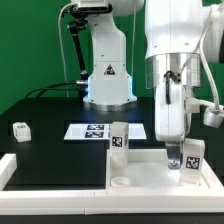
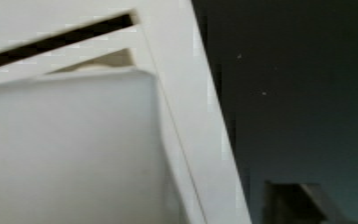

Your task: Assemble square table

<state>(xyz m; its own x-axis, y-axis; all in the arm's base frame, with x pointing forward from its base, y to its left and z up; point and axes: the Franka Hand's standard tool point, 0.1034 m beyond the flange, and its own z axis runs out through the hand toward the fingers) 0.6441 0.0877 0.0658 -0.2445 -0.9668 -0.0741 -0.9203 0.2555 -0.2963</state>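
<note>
Arm vertical, wrist pointing down. Gripper (image 1: pixel 172 156) low over square top (image 1: pixel 140 170), just beside upright leg (image 1: pixel 189 160). Claw open or closed: cannot tell. Second leg (image 1: pixel 118 140) stands at top's far edge. Third leg (image 1: pixel 20 130) well apart, exterior view's left. Tags carry no readable writing. Wrist view blurry, top cut off.

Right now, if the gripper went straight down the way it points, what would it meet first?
Probably the square top, just beside the upright leg; depth is unclear.
</note>
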